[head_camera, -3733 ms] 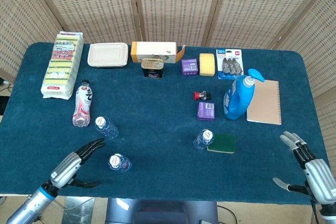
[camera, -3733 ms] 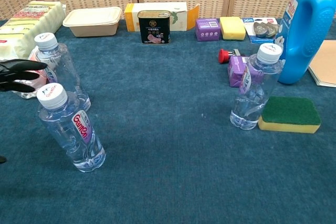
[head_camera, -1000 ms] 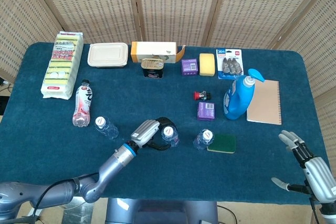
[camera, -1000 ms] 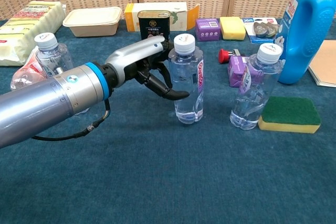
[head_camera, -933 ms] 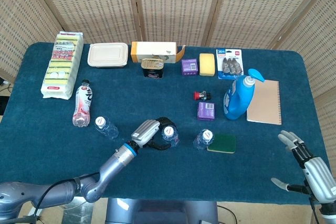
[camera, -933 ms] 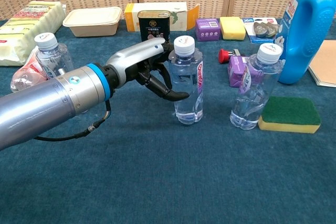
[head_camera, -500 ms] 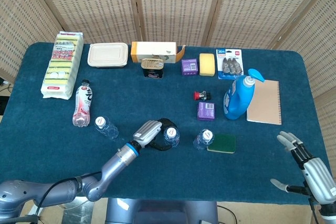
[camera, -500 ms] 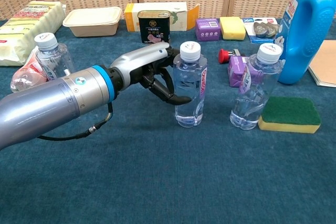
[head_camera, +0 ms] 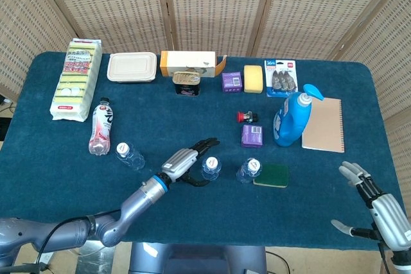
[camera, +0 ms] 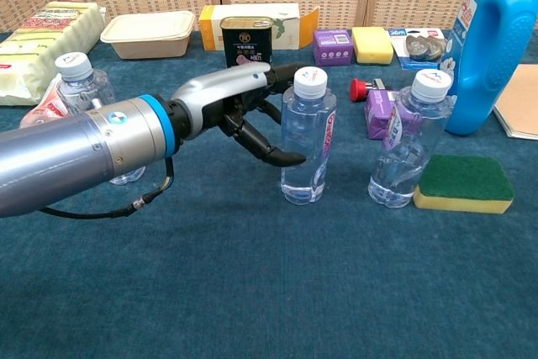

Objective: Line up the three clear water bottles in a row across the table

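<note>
Three clear water bottles with white caps stand on the blue cloth. The left bottle (head_camera: 129, 156) (camera: 87, 100) is near the table's left side. The middle bottle (head_camera: 210, 167) (camera: 307, 136) stands upright, close to the right bottle (head_camera: 249, 170) (camera: 416, 142). My left hand (head_camera: 187, 162) (camera: 245, 112) is just left of the middle bottle, fingers spread and off it, holding nothing. My right hand (head_camera: 376, 205) hovers at the table's front right corner with its fingers apart and nothing in it. The chest view does not show it.
A green-and-yellow sponge (head_camera: 273, 175) (camera: 465, 182) lies right beside the right bottle. Behind it are a purple box (head_camera: 252, 136), a blue detergent bottle (head_camera: 292, 120) (camera: 492, 39) and a notebook (head_camera: 324, 124). A pink drink bottle (head_camera: 101, 127) lies at the left. Boxes and a can (head_camera: 186, 83) line the back.
My left hand's fingers have spread away from the middle bottle, which it gripped before. The bottle has moved a long way from the front left towards the right bottle and stands on its own.
</note>
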Controlling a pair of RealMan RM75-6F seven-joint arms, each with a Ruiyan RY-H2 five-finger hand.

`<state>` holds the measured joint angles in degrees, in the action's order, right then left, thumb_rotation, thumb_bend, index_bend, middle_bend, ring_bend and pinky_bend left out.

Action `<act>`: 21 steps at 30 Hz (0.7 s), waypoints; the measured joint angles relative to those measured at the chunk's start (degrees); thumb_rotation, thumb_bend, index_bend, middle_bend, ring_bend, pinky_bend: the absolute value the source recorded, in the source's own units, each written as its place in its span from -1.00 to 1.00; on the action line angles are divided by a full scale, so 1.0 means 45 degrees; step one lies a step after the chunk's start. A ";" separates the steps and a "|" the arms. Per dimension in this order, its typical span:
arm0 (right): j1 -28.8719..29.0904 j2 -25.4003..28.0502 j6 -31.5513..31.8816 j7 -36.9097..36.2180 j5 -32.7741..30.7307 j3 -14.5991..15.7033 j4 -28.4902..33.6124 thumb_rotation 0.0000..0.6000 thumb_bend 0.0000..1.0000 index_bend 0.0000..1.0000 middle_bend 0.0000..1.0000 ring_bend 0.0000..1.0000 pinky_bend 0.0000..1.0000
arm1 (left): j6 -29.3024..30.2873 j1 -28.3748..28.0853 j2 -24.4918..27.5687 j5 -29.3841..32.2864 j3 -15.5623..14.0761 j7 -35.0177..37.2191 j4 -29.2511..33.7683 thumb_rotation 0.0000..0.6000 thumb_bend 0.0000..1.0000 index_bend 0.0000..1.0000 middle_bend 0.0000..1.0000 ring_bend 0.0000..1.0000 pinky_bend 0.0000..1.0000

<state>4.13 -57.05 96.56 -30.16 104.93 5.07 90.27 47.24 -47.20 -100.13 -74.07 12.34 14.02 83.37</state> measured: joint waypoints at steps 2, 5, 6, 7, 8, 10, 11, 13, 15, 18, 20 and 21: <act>-0.0007 -0.0005 -0.0001 0.0057 0.0024 0.0016 0.0012 1.00 -0.94 -0.88 -0.90 -0.90 -0.44 | 0.0157 0.0083 0.0333 -0.0135 0.0007 0.0059 0.0521 1.00 -0.57 -1.00 -1.00 -1.00 -0.69; -0.0017 -0.0008 -0.0012 0.0172 0.0041 0.0029 0.0067 1.00 -0.94 -0.88 -0.90 -0.90 -0.44 | 0.0443 0.0225 0.0977 -0.0367 0.0038 0.0112 0.1425 1.00 -0.59 -1.00 -1.00 -1.00 -0.72; -0.0020 -0.0009 -0.0017 0.0208 0.0053 0.0038 0.0084 1.00 -0.94 -0.88 -0.90 -0.90 -0.44 | 0.0543 0.0273 0.1198 -0.0442 0.0055 0.0115 0.1717 1.00 -0.61 -1.00 -1.00 -1.00 -0.75; -0.0021 -0.0010 -0.0024 0.0255 0.0076 0.0047 0.0108 1.00 -0.95 -0.88 -0.90 -0.90 -0.44 | 0.0698 0.0345 0.1519 -0.0555 0.0078 0.0106 0.2125 1.00 -0.63 -1.00 -1.00 -1.00 -0.78; -0.0021 -0.0012 -0.0030 0.0293 0.0093 0.0053 0.0128 1.00 -0.95 -0.88 -0.90 -0.90 -0.44 | 0.0825 0.0405 0.1780 -0.0645 0.0095 0.0084 0.2445 1.00 -0.69 -1.00 -1.00 -1.00 -0.85; -0.0016 -0.0020 -0.0053 0.0387 0.0128 0.0066 0.0175 1.00 -0.94 -0.88 -0.90 -0.90 -0.44 | 0.1218 0.0586 0.2447 -0.0890 0.0132 -0.0046 0.3213 1.00 -0.79 -1.00 -1.00 -1.00 -0.95; -0.0012 -0.0026 -0.0067 0.0428 0.0141 0.0071 0.0192 1.00 -0.94 -0.88 -0.90 -0.90 -0.44 | 0.1447 0.0682 0.2742 -0.1012 0.0146 -0.0148 0.3517 1.00 -0.85 -1.00 -1.00 -1.00 -0.99; -0.0002 -0.0038 -0.0103 0.0497 0.0165 0.0083 0.0229 1.00 -0.94 -0.88 -0.90 -0.90 -0.44 | 0.2061 0.0938 0.3370 -0.1305 0.0173 -0.0397 0.4162 1.00 -0.89 -1.00 -1.00 -1.00 -1.00; 0.0007 -0.0046 -0.0126 0.0545 0.0177 0.0088 0.0243 1.00 -0.94 -0.88 -0.90 -0.90 -0.44 | 0.2602 0.1191 0.3857 -0.1574 0.0202 -0.0527 0.4691 1.00 -0.90 -1.00 -1.00 -1.00 -1.00; 0.0028 -0.0055 -0.0173 0.0625 0.0196 0.0095 0.0278 1.00 -0.94 -0.88 -0.90 -0.90 -0.44 | 0.3414 0.1662 0.4790 -0.1962 0.0217 -0.0556 0.5406 1.00 -0.90 -1.00 -1.00 -1.00 -1.00; 0.0041 -0.0062 -0.0194 0.0669 0.0200 0.0095 0.0299 1.00 -0.94 -0.88 -0.90 -0.90 -0.44 | 0.3856 0.2108 0.5691 -0.2196 0.0184 -0.0504 0.5906 1.00 -0.90 -1.00 -1.00 -1.00 -1.00; 0.0043 -0.0066 -0.0197 0.0690 0.0202 0.0095 0.0311 1.00 -0.94 -0.88 -0.90 -0.90 -0.44 | 0.3966 0.2233 0.5935 -0.2249 0.0168 -0.0474 0.6015 1.00 -0.90 -1.00 -1.00 -1.00 -1.00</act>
<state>4.32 -57.35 95.67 -27.06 105.84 5.49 91.67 65.09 -37.15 -73.43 -84.19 13.09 11.89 110.44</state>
